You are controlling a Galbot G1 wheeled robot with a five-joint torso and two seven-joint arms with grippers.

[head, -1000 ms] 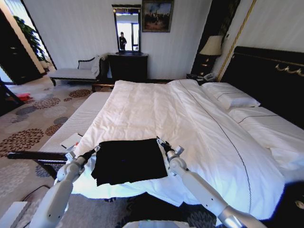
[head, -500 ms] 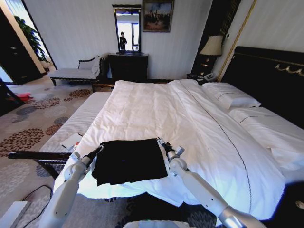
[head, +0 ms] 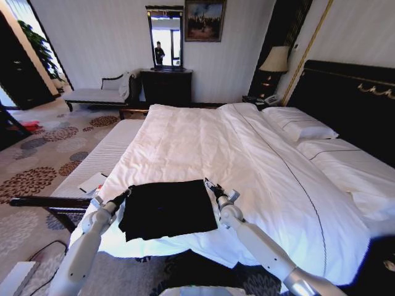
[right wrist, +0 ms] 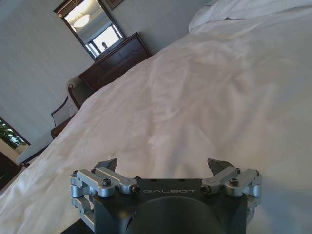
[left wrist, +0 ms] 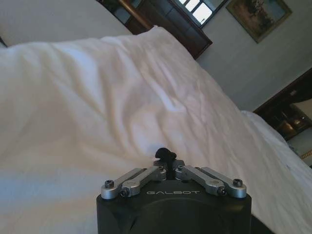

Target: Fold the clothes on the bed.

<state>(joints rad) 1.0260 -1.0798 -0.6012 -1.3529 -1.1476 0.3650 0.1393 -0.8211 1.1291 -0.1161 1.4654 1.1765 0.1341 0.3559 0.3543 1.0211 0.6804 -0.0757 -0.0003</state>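
The clothes (head: pixel 168 208), a black T-shirt folded into a rough rectangle, lie on the white duvet of the bed (head: pixel 203 135) near its foot edge. My left gripper (head: pixel 128 192) sits at the shirt's far left corner. In the left wrist view this gripper (left wrist: pixel 166 156) is shut, with a small black lump of fabric pinched at its tips. At the far right corner my right gripper (head: pixel 210 185) rests just above the duvet. The right wrist view shows it (right wrist: pixel 163 165) open, its fingers (right wrist: pixel 108 165) spread wide with only white duvet between them.
A pale striped bench (head: pixel 102 157) with a dark wooden rail stands along the bed's left side, with papers (head: pixel 92 182) on it. Pillows (head: pixel 300 126) and a dark headboard (head: pixel 352 98) are at the right. A dresser (head: pixel 166 85), a chaise (head: pixel 95 94) and a lamp (head: pixel 274 60) line the far wall.
My left arm has swung slightly rightward, toward the shirt, with its gripper staying at the corner. The right arm and the shirt have not visibly moved.
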